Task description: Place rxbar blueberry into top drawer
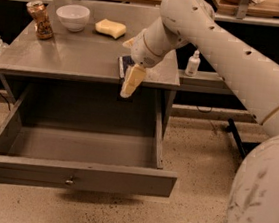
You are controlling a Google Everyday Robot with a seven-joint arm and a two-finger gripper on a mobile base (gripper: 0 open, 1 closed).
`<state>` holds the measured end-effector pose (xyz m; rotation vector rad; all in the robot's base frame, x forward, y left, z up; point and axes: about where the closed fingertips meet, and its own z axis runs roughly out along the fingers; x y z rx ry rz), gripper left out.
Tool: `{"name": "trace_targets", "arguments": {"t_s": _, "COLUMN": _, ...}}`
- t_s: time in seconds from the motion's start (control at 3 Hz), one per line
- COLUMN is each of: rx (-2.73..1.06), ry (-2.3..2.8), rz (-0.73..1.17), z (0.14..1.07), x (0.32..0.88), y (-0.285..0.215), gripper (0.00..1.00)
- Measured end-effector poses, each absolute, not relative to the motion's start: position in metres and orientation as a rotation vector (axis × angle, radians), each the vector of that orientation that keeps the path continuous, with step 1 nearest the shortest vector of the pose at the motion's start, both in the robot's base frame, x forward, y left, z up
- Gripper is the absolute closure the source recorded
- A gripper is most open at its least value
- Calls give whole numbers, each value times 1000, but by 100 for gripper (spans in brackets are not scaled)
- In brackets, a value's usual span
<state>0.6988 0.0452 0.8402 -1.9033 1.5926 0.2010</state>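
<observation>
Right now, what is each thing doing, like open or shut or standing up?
top drawer: pulled open, nothing seen inside.
rxbar blueberry: lying near the tabletop front edge, partly hidden.
gripper: down at the bar, over that edge.
bowl: upright.
can: standing.
sponge: lying flat.

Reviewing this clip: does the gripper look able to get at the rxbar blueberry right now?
Probably yes. The gripper hangs at the front edge of the table, directly beside the rxbar blueberry, with nothing between them; the sponge and bowl sit farther back.
</observation>
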Motion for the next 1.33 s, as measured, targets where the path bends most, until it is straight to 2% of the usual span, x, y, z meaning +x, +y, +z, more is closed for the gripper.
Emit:
{"name": "trace_targets", "arguments": {"t_s": 0.33, "rx": -1887, "ry": 1678, "rz": 186, "z": 808, "x": 708, "y": 44, "gripper": 2}}
{"name": "trace_targets", "arguments": {"t_s": 1.33, "rx": -1869, "ry": 1760, "rz": 133, "z": 797, "x": 708, "y": 38, "gripper": 93}}
